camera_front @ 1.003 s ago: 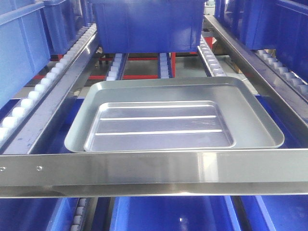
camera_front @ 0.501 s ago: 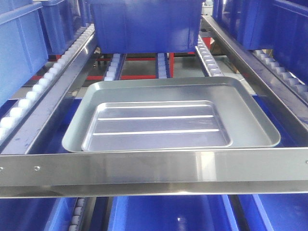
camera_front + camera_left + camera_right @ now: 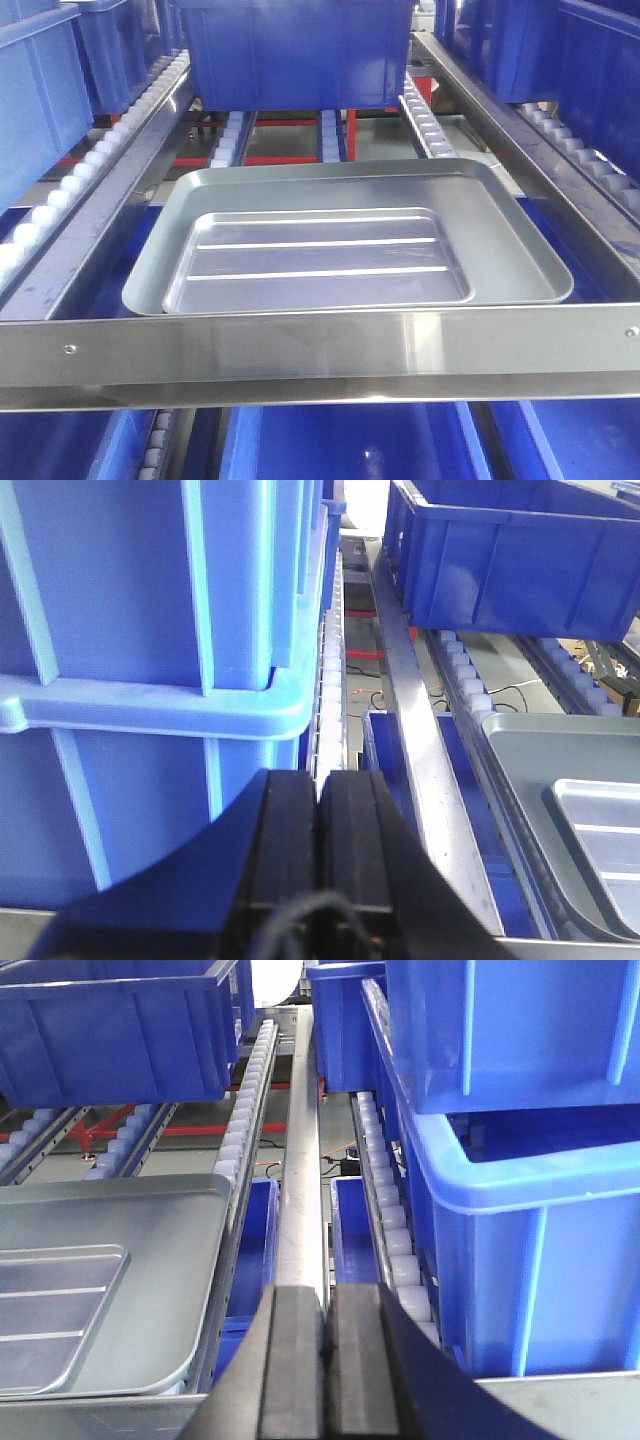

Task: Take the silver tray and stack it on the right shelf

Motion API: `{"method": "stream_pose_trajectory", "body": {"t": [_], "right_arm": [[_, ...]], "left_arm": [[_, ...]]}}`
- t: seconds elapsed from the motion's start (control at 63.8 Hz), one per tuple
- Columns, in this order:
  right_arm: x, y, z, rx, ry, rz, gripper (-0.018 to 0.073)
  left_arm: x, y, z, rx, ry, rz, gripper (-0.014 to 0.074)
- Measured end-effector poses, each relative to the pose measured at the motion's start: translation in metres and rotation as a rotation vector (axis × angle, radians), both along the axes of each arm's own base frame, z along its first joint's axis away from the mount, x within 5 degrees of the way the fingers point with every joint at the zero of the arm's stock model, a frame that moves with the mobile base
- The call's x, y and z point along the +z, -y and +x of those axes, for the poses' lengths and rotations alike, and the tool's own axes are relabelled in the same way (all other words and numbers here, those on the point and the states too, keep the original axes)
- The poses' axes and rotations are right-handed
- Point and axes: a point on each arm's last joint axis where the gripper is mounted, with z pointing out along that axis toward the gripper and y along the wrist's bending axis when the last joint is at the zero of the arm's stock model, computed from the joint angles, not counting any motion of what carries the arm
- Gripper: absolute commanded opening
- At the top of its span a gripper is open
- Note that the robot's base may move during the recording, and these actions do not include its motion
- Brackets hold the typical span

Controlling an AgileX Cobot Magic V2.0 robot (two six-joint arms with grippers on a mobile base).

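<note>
The silver tray (image 3: 315, 258), shallow with two long ridges on its floor, lies nested inside a larger silver tray (image 3: 505, 235). Both rest in the middle of the shelf (image 3: 320, 345), just behind its shiny riveted crossbar. In the left wrist view my left gripper (image 3: 318, 780) is shut with nothing between its fingers, left of the trays; a corner of the silver tray (image 3: 600, 815) shows at the right edge. My right gripper (image 3: 327, 1295) is shut and empty too, to the right of the silver tray (image 3: 50, 1310). Neither gripper appears in the front view.
A blue crate (image 3: 295, 55) stands on the rollers behind the trays. Stacked blue crates (image 3: 150, 630) flank the lane on the left, and others (image 3: 520, 1160) on the right. Steel rails (image 3: 300, 1160) and rows of white rollers (image 3: 425, 110) border the trays. Blue bins (image 3: 350, 440) sit on the level below.
The whole front view has drifted: trays and crossbar now sit a little further left in the frame. The small tray stays nested in the large one.
</note>
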Motion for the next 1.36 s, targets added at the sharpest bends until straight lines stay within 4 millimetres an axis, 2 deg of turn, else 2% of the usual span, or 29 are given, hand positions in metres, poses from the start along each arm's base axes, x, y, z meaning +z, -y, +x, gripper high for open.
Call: {"method": "stream_pose_trajectory", "body": {"t": [1.363], "right_arm": [[0.0000, 0.0000, 0.0000, 0.000, 0.000, -0.007, 0.0057]], "left_arm": [[0.0001, 0.0000, -0.0001, 0.000, 0.001, -0.002, -0.0093]]}}
